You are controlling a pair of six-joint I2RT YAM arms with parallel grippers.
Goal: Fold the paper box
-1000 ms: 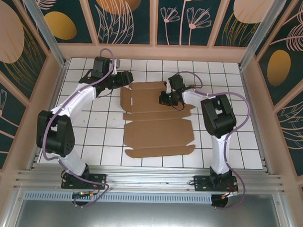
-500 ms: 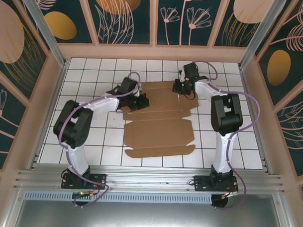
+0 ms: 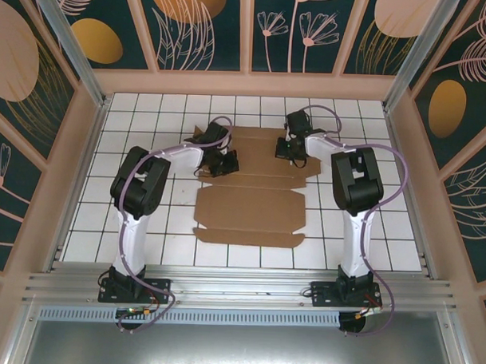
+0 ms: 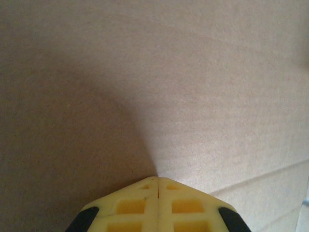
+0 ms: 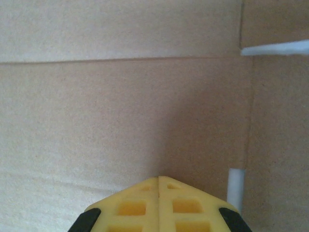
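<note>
a white tiled table point(image 3: 146, 218) sits inside walls point(image 3: 40, 55) painted dark with pale leaf shapes. the box point(image 3: 250, 210) lies flat and unfolded in the middle of the table. it is a brown die-cut sheet with creases running left to right, its near flap toward the arm bases and its far panels under the two grippers. the left arm point(image 3: 139, 186) rises from its base and bends over to the sheet's far left part. the right arm point(image 3: 353, 186) reaches to the far right part. the left gripper point(image 3: 225, 161) is at the sheet's left edge and the right gripper point(image 3: 293, 149) is on a far panel, the two well apart.

in the left wrist view the left gripper point(image 4: 158, 180) has its yellow fingers point(image 4: 130, 208) pressed together, holding nothing. its tip is down at the plain box point(image 4: 193, 72), meeting its own shadow. in the right wrist view the right gripper point(image 5: 159, 179) is likewise closed tight on nothing, tip at the box point(image 5: 120, 111) below a crease point(image 5: 120, 60). a slit point(image 5: 235, 188) just right of the tip shows white.
</note>
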